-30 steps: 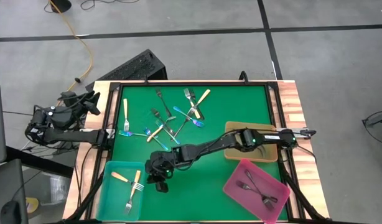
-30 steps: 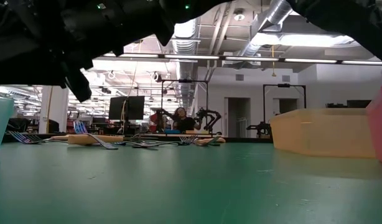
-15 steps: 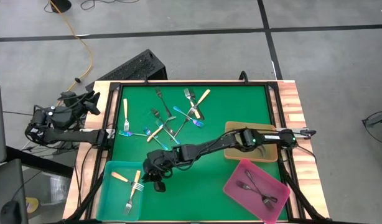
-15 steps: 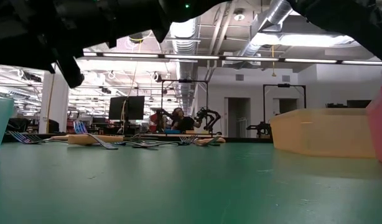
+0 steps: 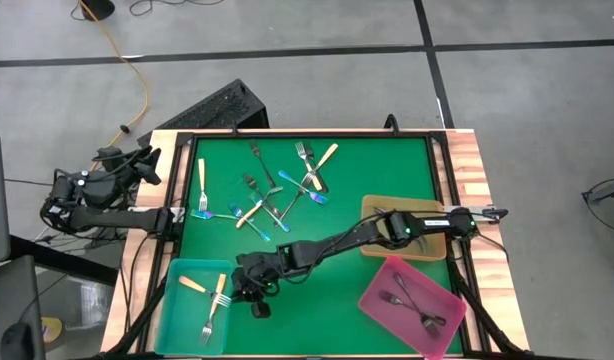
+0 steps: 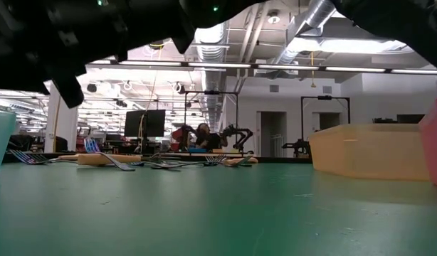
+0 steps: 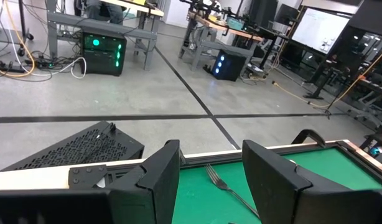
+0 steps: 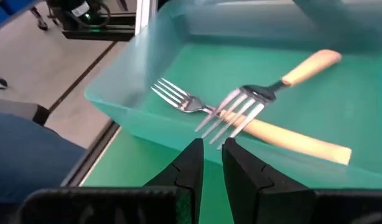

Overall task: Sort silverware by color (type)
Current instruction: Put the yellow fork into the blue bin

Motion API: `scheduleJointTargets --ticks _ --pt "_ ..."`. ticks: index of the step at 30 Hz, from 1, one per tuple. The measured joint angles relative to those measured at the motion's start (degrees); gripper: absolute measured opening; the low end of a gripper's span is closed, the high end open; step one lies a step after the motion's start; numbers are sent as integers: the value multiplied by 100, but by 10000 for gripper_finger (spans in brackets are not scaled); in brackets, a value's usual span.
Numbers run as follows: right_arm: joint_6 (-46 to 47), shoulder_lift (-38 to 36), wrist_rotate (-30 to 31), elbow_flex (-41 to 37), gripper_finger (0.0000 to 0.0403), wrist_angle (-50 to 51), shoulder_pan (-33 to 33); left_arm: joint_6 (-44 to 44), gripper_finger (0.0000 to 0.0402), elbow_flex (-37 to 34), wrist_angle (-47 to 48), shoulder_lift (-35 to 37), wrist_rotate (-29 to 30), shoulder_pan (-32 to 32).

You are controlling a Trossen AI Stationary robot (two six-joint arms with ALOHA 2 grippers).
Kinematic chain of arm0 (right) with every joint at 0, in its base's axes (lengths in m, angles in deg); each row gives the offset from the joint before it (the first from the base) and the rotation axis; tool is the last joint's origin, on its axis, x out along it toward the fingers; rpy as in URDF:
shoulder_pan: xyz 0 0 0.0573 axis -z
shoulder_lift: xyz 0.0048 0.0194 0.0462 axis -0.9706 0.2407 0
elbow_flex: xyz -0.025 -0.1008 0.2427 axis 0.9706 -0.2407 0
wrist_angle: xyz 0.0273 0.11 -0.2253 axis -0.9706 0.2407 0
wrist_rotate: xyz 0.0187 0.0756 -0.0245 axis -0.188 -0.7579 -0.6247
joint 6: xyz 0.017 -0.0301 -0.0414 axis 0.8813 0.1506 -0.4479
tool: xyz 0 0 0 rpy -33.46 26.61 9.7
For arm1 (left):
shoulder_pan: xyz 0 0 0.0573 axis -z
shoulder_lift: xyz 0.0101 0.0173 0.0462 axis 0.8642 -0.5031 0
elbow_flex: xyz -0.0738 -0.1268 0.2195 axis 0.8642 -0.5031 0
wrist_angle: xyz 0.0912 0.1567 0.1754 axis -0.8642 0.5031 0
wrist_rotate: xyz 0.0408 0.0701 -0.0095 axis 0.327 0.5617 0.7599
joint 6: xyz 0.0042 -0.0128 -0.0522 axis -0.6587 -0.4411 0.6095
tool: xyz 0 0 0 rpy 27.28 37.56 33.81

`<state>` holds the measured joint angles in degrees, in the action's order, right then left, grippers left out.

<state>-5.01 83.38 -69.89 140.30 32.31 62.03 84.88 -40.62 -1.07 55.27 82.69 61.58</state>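
Several forks (image 5: 277,190) with cream, dark and iridescent blue handles lie scattered on the far half of the green mat. The teal tray (image 5: 177,310) at the near left holds two cream-handled forks; both (image 8: 284,140) show in the right wrist view, crossed on its floor. My right gripper (image 5: 239,287) hovers just outside the tray's right wall (image 8: 135,118). Its fingers stand a narrow gap apart with nothing between them. My left gripper (image 7: 209,180) waits open beyond the table's far left corner.
A pink tray (image 5: 387,285) at the near right holds dark forks (image 5: 417,305). A tan tray (image 5: 372,205) sits beside it under my right arm, which stretches across the mat's near half. Bare mat lies between the teal and pink trays.
My right gripper has shifted a little toward the table's near edge, sinking slightly and rolling a bit about its own pointing line. The forks in the tray have stayed where they were.
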Motion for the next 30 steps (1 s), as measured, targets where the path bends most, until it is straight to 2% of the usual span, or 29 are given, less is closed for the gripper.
scheduleJointTargets --ticks 17,26,30 --pt "-34 18 172 -7 83 -305 58 -4 158 0 0 0 -2 0" --pt "-717 16 163 -7 82 -392 -177 -5 158 0 -1 0 -1 0" --pt "-775 16 671 -7 82 -380 -158 -5 158 0 -1 0 -2 1"
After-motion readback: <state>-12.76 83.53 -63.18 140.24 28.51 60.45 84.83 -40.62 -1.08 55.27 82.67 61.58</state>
